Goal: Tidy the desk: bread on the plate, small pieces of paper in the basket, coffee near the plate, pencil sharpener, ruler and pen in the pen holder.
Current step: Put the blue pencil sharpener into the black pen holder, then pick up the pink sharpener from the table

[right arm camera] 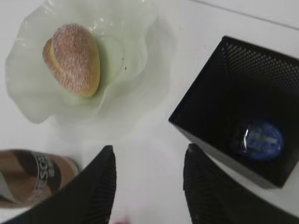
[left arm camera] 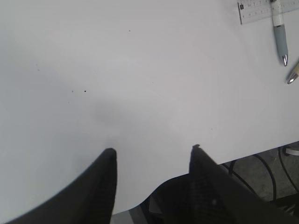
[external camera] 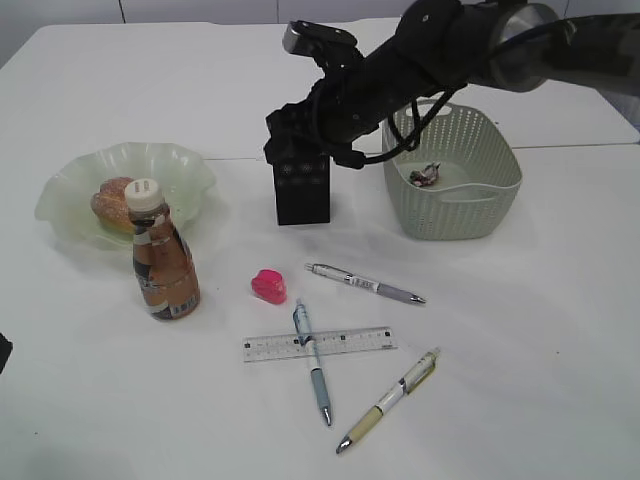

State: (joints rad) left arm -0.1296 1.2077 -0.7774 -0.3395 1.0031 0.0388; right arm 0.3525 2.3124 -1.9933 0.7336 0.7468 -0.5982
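A sugared bread [external camera: 110, 200] lies in the ruffled green glass plate [external camera: 190, 170], and a coffee bottle [external camera: 163, 262] stands just in front of it. A pink pencil sharpener [external camera: 268, 287], a clear ruler [external camera: 350, 342] and three pens [external camera: 365, 284] [external camera: 318, 375] [external camera: 390, 398] lie on the table. My right gripper [right arm camera: 149, 154] is open and empty. It hovers left of the black mesh pen holder [external camera: 302, 190], which holds a blue object [right arm camera: 259, 140]. The right wrist view also shows the bread [right arm camera: 72, 58]. My left gripper [left arm camera: 154, 151] is open and empty over the table's front edge.
A pale green basket [external camera: 470, 215] at the right holds a crumpled paper [external camera: 425, 175]. My right arm [external camera: 430, 60] reaches across above the pen holder. The ruler's end [left arm camera: 257, 10] and a pen tip [left arm camera: 280, 42] show in the left wrist view.
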